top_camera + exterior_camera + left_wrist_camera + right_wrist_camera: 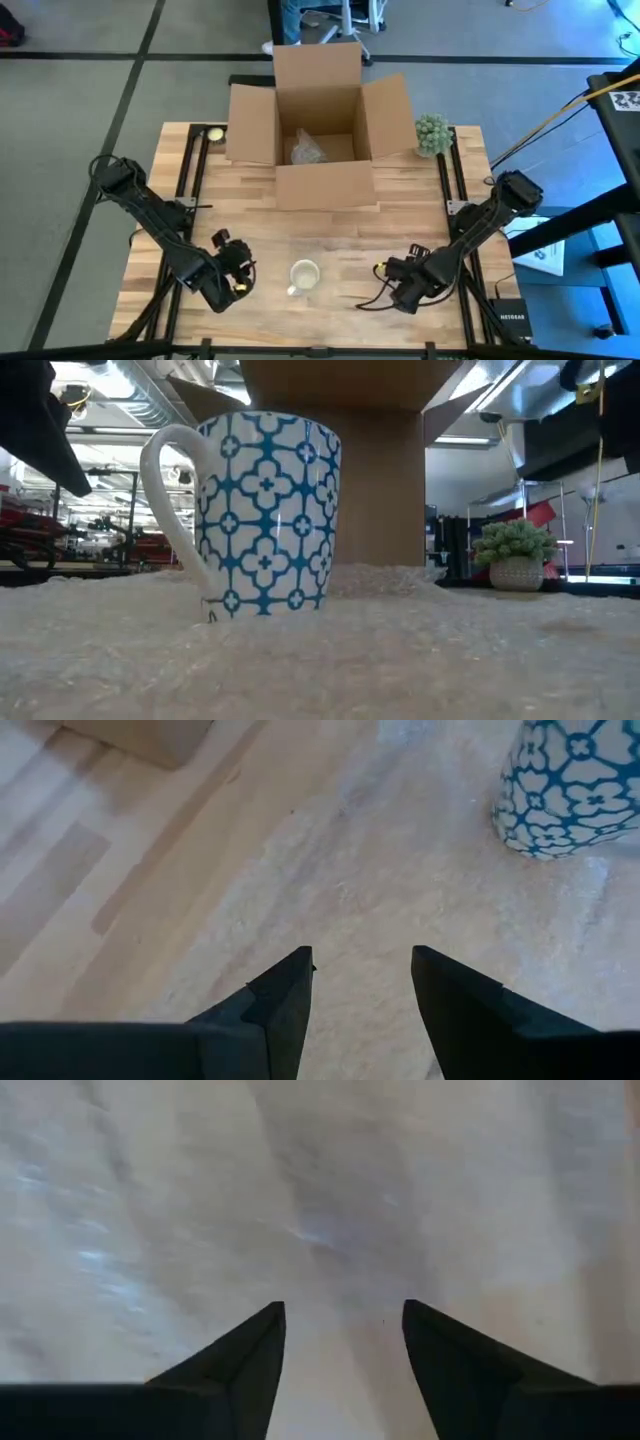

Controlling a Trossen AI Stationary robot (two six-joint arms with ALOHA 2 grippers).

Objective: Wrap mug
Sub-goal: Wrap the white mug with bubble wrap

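Nearest the low camera lay the sheet of bubble wrap (320, 650), spread across the near half of the table (420, 215), and on it stood one mug (262, 510), white with a blue quatrefoil pattern, upright, its handle to the left in that view. From above the mug (304, 275) sat at the near middle of the table, between my two grippers. My left gripper (238, 270) was just to the left of it, low over the wrap, its fingers (285, 1000) apart with nothing between them; the mug (570, 785) showed a little beyond their tips. My right gripper (392, 282) was farther off on the right, also low over the wrap, its fingers (240, 1355) apart and empty. Bare wrap lay open between each gripper and the mug. One cardboard box (318, 125) stood at the far middle with its flaps open and some clear wrapping (306, 150) inside. One small potted plant (432, 133) stood just right of the box. A small round thing (214, 133) lay at the far left corner. There was writing on a dark device (510, 318) off the near right corner, and it read NETGEAR.
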